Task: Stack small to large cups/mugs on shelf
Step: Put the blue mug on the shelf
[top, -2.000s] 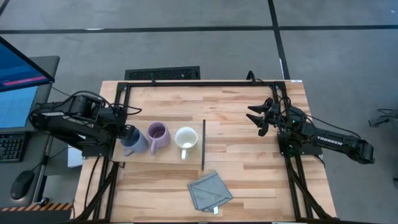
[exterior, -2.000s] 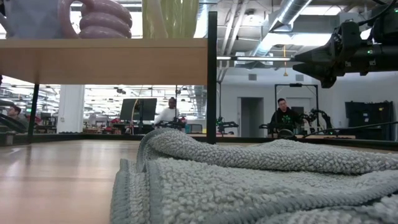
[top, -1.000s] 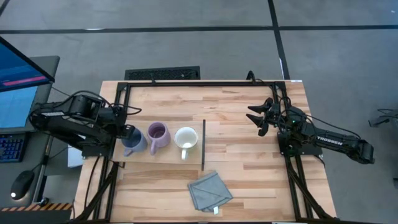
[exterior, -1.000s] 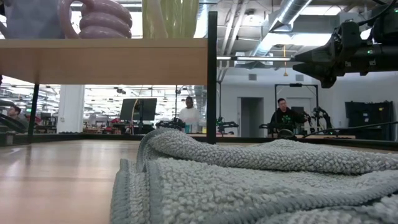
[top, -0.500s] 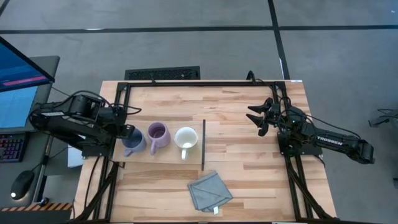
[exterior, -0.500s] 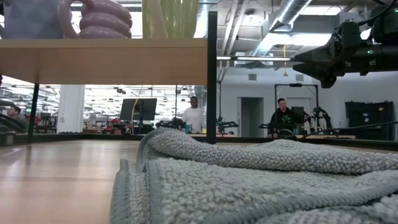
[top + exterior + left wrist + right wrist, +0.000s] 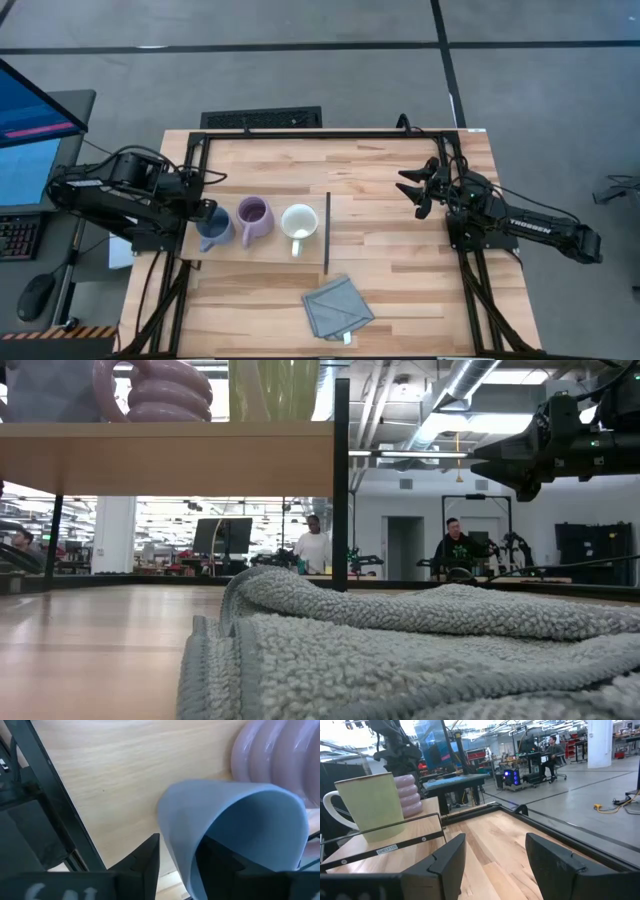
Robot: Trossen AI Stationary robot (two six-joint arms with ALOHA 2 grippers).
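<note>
The shelf [image 7: 262, 255], a light wood board with a thin dark upright panel [image 7: 327, 232] on its right edge, lies left of the table's middle. Three mugs stand on it in a row: blue-grey [image 7: 215, 230] at the left, purple [image 7: 252, 216] in the middle, light green next to the panel. My left gripper [image 7: 205, 216] is at the blue-grey mug [image 7: 235, 830], partly open around its wall. My right gripper [image 7: 415, 190] hangs open and empty above the table's right part. My left gripper has let go of the blue-grey mug's wall at the rim [image 7: 172, 840], on the side toward the table's left edge. One finger [image 7: 220, 862] is inside the mug and the other [image 7: 145, 857] outside. The fingers come slanting down from the left. The mug seems to stand on the shelf.
A grey-blue cloth [image 7: 337, 307] lies crumpled on the table near the front edge, below the panel, and fills the low view [image 7: 420, 650]. A black frame [image 7: 330, 133] runs round the tabletop. Bare wood lies between the panel and my right arm.
</note>
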